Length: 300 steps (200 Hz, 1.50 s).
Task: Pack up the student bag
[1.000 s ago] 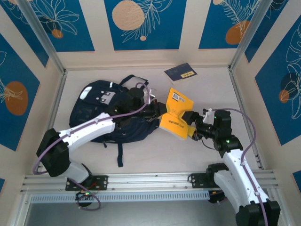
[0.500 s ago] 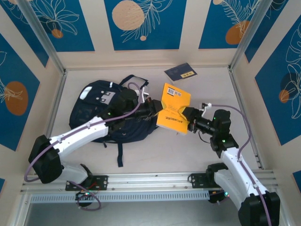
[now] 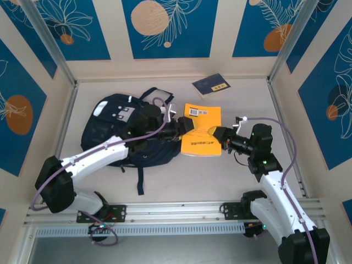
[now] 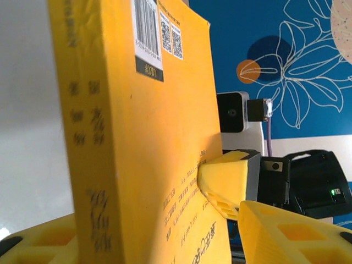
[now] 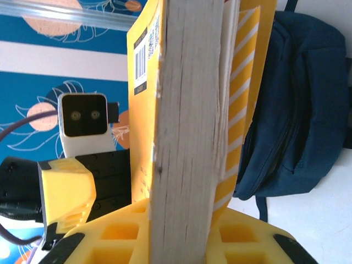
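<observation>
The student bag (image 3: 107,137), a dark navy backpack, lies on the table's left half and shows behind the book in the right wrist view (image 5: 300,110). A thick yellow book (image 3: 202,135) hangs between both arms, just right of the bag. My right gripper (image 3: 220,135) is shut on the book's page edge (image 5: 187,110), one finger on each cover. My left gripper (image 3: 184,127) stands open around the spine side (image 4: 88,137); its right finger (image 4: 286,231) is clear of the cover. The right gripper's finger (image 4: 225,181) presses on the back cover.
A dark blue booklet (image 3: 212,84) lies flat near the back wall, behind the yellow book. Bag straps (image 3: 139,179) trail toward the near edge. Metal frame posts and patterned walls close the table in on three sides.
The right gripper has shut on the yellow book and the left gripper has opened off it. The book has turned from a slant to nearly square with the table.
</observation>
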{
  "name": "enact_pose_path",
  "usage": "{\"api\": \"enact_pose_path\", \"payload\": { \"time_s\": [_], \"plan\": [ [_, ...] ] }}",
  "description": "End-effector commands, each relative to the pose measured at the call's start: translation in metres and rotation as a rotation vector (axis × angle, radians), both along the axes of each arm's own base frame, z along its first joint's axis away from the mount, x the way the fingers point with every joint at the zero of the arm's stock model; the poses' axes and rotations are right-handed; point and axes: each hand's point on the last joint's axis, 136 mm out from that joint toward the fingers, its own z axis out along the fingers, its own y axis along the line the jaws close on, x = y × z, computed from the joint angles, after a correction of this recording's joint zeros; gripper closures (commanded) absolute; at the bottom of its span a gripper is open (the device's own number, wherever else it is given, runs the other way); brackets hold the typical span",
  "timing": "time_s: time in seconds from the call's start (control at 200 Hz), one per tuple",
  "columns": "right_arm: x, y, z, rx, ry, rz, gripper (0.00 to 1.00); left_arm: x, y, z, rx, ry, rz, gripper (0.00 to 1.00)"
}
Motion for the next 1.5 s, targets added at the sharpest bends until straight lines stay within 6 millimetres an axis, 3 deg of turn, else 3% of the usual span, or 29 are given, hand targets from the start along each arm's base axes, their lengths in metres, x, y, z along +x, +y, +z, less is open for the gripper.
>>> {"api": "enact_pose_path", "payload": {
  "time_s": [0.0, 0.105, 0.2, 0.3, 0.37, 0.45, 0.59, 0.7, 0.945, 1.15, 1.265, 1.355, 1.495],
  "plan": [
    [-0.017, 0.012, 0.018, 0.001, -0.081, 0.132, 0.87, -0.001, -0.012, 0.030, -0.095, -0.097, -0.083, 0.43],
    [-0.020, 0.012, 0.016, -0.006, -0.075, 0.150, 0.87, 0.002, -0.017, 0.024, -0.108, -0.091, -0.104, 0.49],
    [-0.021, 0.013, 0.018, -0.002, -0.074, 0.153, 0.83, 0.004, -0.023, 0.017, -0.124, -0.069, -0.123, 0.75],
    [-0.018, 0.006, 0.014, -0.036, -0.054, 0.098, 0.59, 0.007, -0.023, 0.016, -0.141, -0.064, -0.109, 1.00],
    [-0.017, -0.001, 0.011, -0.064, -0.043, 0.036, 0.38, 0.011, -0.018, 0.022, -0.152, -0.080, -0.076, 1.00],
    [-0.017, -0.009, 0.006, -0.085, -0.013, -0.032, 0.23, 0.016, -0.009, 0.032, -0.157, -0.110, -0.025, 1.00],
    [-0.020, -0.013, -0.003, -0.062, 0.022, -0.110, 0.09, 0.024, 0.013, 0.050, -0.173, -0.156, 0.114, 1.00],
    [-0.021, 0.003, 0.011, 0.050, -0.014, -0.098, 0.00, 0.033, 0.033, 0.064, -0.214, -0.174, 0.245, 1.00],
    [-0.025, 0.051, 0.040, 0.155, -0.113, -0.084, 0.02, 0.045, 0.059, 0.093, -0.344, -0.190, 0.411, 1.00],
    [-0.019, 0.081, 0.076, 0.215, -0.260, -0.132, 0.07, 0.046, 0.062, 0.095, -0.376, -0.177, 0.449, 1.00],
    [-0.013, 0.082, 0.087, 0.262, -0.302, -0.212, 0.19, 0.046, 0.069, 0.092, -0.378, -0.177, 0.476, 1.00],
    [-0.006, 0.070, 0.087, 0.267, -0.304, -0.299, 0.35, 0.044, 0.071, 0.088, -0.367, -0.176, 0.489, 1.00],
    [0.001, 0.056, 0.085, 0.259, -0.307, -0.379, 0.50, 0.044, 0.072, 0.079, -0.347, -0.165, 0.503, 1.00]
  ]
}}
